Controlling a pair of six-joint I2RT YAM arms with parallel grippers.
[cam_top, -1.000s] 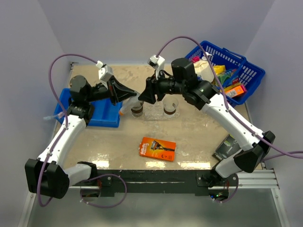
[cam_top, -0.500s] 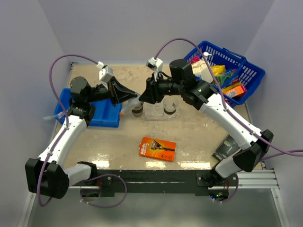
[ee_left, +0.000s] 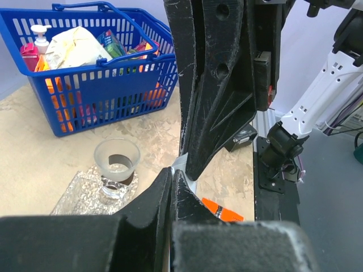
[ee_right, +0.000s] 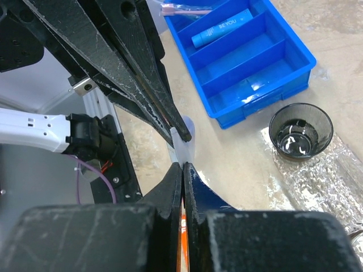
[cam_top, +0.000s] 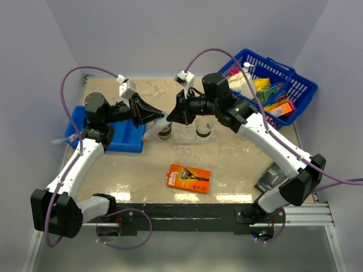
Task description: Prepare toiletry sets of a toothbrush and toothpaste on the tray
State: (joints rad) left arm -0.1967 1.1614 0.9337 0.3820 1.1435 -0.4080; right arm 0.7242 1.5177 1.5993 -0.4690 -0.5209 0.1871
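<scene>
Meeting tip-to-tip near tray: left gripper, right gripper both clamped on toothpaste, arms stretched inward.

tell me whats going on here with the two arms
The two arms meet tip to tip over the left end of the clear tray, which looks like a handover. The left gripper and the right gripper are both shut on one small whitish tube, likely toothpaste. The two brownish cups on the tray look empty. A blue tube and a pink toothbrush lie in the blue bin.
</scene>
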